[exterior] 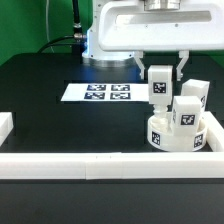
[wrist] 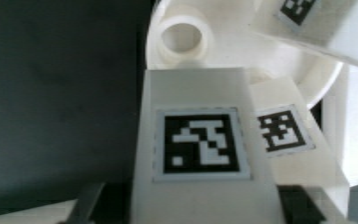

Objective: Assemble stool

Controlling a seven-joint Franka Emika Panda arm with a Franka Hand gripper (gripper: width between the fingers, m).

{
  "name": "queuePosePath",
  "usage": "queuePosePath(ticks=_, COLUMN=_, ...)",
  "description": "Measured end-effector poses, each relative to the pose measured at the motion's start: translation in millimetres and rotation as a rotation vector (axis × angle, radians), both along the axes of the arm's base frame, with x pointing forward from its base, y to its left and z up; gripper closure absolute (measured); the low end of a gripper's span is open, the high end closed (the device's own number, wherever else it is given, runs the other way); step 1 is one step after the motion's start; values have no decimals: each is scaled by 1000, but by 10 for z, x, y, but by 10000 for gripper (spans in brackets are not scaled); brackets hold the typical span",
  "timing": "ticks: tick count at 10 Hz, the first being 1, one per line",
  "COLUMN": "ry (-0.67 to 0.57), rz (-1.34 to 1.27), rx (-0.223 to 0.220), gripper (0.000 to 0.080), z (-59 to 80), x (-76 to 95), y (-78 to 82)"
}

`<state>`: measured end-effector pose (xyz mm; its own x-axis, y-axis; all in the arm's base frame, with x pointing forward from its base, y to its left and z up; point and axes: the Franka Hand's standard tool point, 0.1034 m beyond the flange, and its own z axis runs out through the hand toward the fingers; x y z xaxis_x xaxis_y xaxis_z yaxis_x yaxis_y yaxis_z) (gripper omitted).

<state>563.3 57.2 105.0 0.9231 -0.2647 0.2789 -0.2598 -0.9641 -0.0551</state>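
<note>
Fingers (exterior: pixel 183 66) (wrist: pixel 98 203) of the gripper (exterior: pixel 163 72) (wrist: pixel 208 203) are partly closed. One dark pad sits on each side of a white leg (exterior: pixel 158 86) (wrist: pixel 202 130), pinching it near its upper end. The leg hangs upright, with its square tag facing the exterior camera.

Below it the round seat (exterior: pixel 175 141) (wrist: pixel 238 45) lies on the black table (exterior: pixel 40 110). In the exterior view the seat is at four o'clock from the marker board (exterior: pixel 103 92). The held leg is over the seat's nine-o'clock edge; whether its lower end touches the seat cannot be told. The wrist view shows the leg's far end just beside an open round socket (wrist: pixel 185 38) in the seat.

Two more legs (exterior: pixel 187 117) (wrist: pixel 282 130) stand upright on the seat, each with a tag. In the exterior view one is near the seat's middle and the other is toward its one o'clock, behind the first. Neither finger touches them.

A white rail (exterior: pixel 100 160) runs along the table at six o'clock in the exterior view, just beside the seat. Shorter rail pieces show at nine and three o'clock.
</note>
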Motion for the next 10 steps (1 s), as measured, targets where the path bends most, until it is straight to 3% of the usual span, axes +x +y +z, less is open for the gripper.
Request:
queuePosePath(ticks=3, ry=8, rz=24, rx=-14, gripper=462, z=-114, x=-41, y=-4)
queuePosePath(ticks=6, ry=-3, rz=40, rx=-14, gripper=462, z=-111, x=-54, y=78)
queuePosePath(ticks=10, ry=-19, rz=57, rx=-20, gripper=462, z=-106, x=-53, y=61)
